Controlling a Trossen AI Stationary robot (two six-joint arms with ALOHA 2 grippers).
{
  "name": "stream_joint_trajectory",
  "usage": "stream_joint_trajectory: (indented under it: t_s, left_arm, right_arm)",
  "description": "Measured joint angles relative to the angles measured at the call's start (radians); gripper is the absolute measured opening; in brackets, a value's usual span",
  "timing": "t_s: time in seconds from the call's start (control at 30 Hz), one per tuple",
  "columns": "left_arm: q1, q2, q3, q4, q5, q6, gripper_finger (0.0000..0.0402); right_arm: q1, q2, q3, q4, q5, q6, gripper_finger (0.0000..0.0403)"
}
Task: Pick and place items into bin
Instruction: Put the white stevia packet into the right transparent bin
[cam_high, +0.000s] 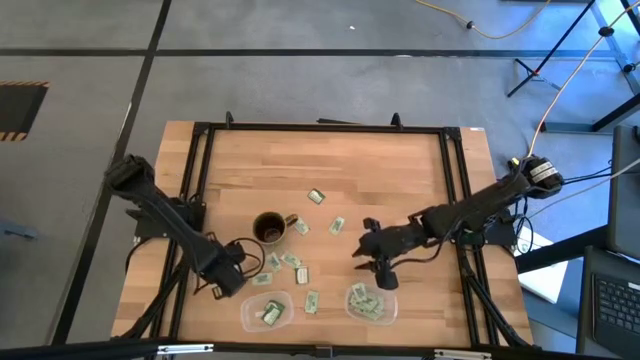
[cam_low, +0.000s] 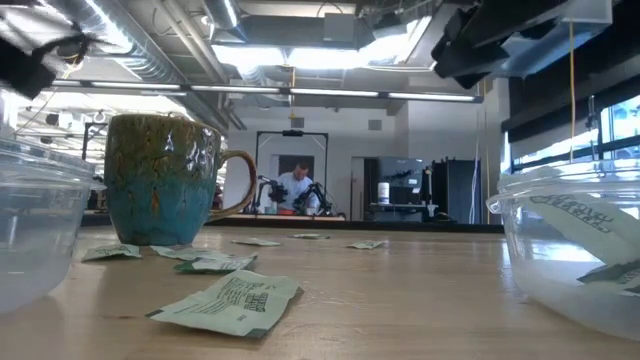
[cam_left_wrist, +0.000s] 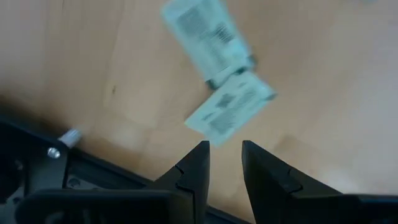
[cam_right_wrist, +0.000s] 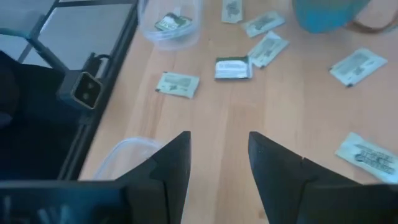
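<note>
Several small pale green and white packets (cam_high: 297, 266) lie flat on the wooden table around a brown mug (cam_high: 270, 228), whose outside shows teal in the low view (cam_low: 165, 180). Two clear plastic bins stand at the near edge, the left bin (cam_high: 266, 311) and the right bin (cam_high: 370, 302), each with a few packets inside. My left gripper (cam_high: 230, 280) hovers left of the packets, open by a narrow gap and empty (cam_left_wrist: 225, 152); two packets (cam_left_wrist: 230, 112) lie just ahead of it. My right gripper (cam_high: 387, 278) hangs over the right bin's far rim, open and empty (cam_right_wrist: 217, 155).
A black metal frame (cam_high: 200, 160) runs around the tabletop. In the right wrist view the right bin's rim (cam_right_wrist: 124, 149) is close under the fingers, and the left bin (cam_right_wrist: 171, 22) and the mug (cam_right_wrist: 329, 12) are farther off. A person (cam_low: 297, 185) shows far behind the table.
</note>
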Motion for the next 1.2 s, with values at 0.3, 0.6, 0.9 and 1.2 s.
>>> stream_joint_trajectory:
  t_s: [0.3,0.6,0.9,1.2]
  left_arm:
    - [-0.008,0.040,-0.091,0.109,0.034,-0.064,0.0087]
    - [-0.008,0.035,-0.179,0.257,0.052,-0.111,0.0061]
    - [-0.008,0.037,-0.182,0.251,0.061,-0.103,0.0017]
    - [-0.008,-0.035,-0.158,0.214,0.129,-0.102,0.0006]
  right_arm:
    - [-0.038,0.001,0.000,-0.007,0.001,-0.006,0.0163]
    - [-0.044,0.001,0.000,-0.010,0.000,-0.030,0.0163]
    - [-0.044,0.001,0.000,-0.010,0.000,-0.030,0.0163]
    - [-0.044,0.001,0.000,-0.010,0.000,-0.029,0.0163]
